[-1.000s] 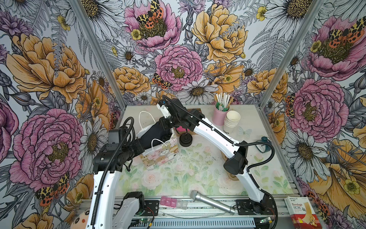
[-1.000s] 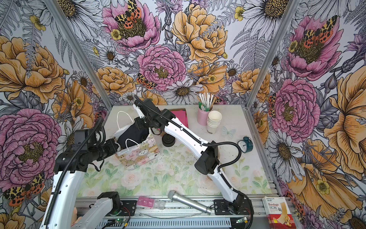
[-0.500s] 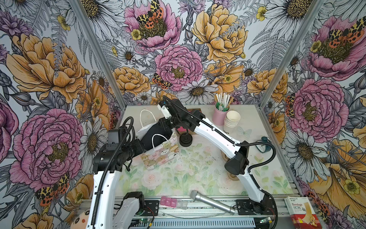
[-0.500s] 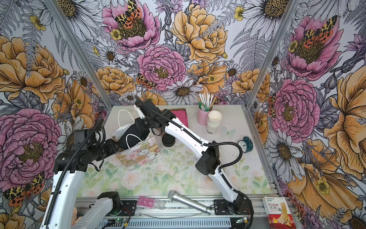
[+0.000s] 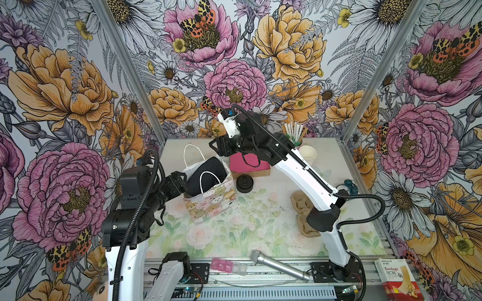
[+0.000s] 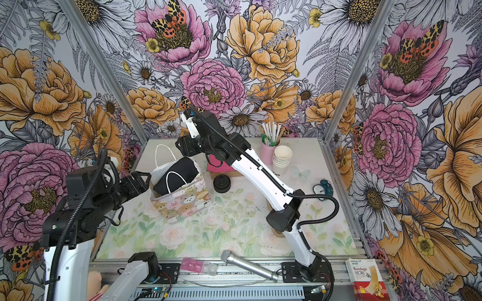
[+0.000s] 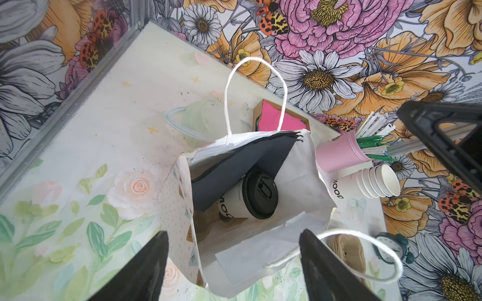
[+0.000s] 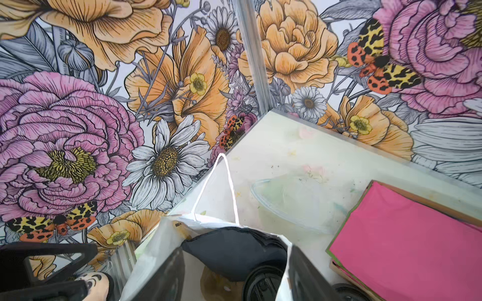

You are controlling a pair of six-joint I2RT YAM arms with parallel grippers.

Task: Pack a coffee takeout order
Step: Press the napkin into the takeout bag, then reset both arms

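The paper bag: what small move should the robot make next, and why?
Probably ease the left gripper and right gripper back from the bag: both stand open, gripping nothing, and the lidded cup and black napkin already sit inside it.

Left end effector and right end effector gape wide.

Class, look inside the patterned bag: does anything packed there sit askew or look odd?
The black napkin leans slantwise across the bag, bowed over the cup, its top edge at the bag's rim. The cup has its lid on and shows no spill; whether it stands upright cannot be told.
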